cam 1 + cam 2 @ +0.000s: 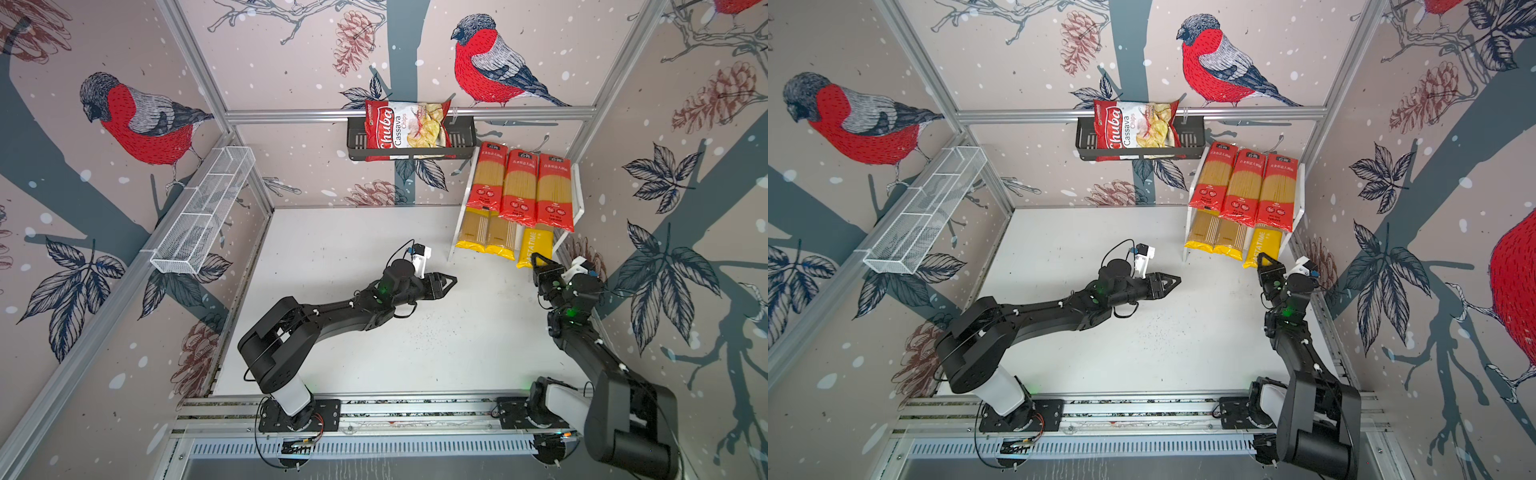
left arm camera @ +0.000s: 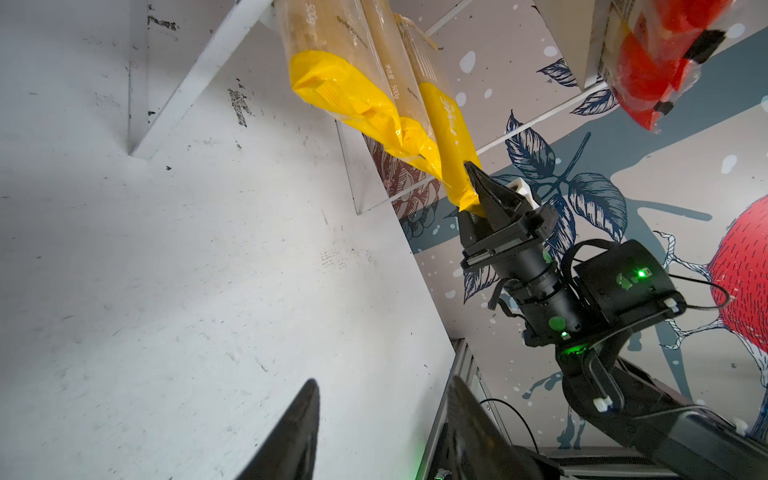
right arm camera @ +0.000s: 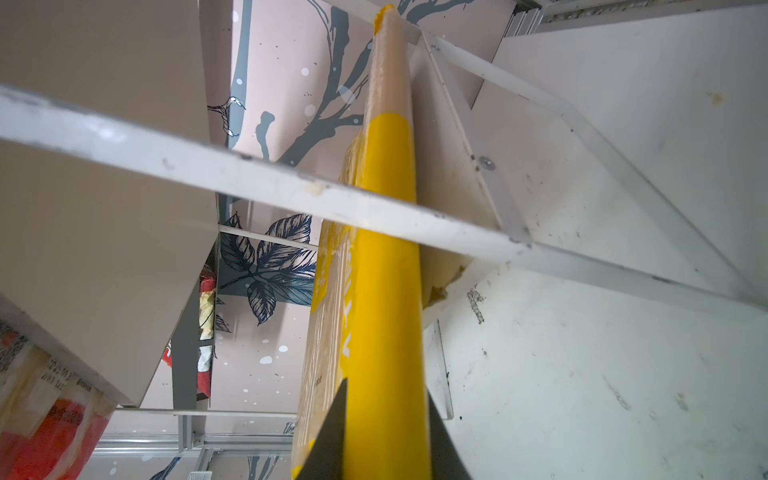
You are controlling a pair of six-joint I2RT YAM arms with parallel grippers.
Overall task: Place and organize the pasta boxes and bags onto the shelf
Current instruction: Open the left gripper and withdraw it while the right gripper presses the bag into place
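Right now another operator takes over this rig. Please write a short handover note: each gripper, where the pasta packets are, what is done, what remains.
Left gripper: open, empty, away from the shelf.
Right gripper: shut on the near end of the third yellow packet.
Done: three red packets lie on the top board; two yellow packets on the lower board.
To do: the held packet is only partly in the lower tier, sticking out past its neighbours; probably push it in, then release.

Place: robot lab test cell
Walls: bird-print panels point(image 1: 137, 120) in an aluminium frame point(image 1: 291, 114)
Mounting: robot arms point(image 1: 332, 313) bolted to a slotted rail point(image 1: 415, 409)
Props: pasta packets point(image 1: 519, 187) on a white shelf point(image 1: 578, 199)
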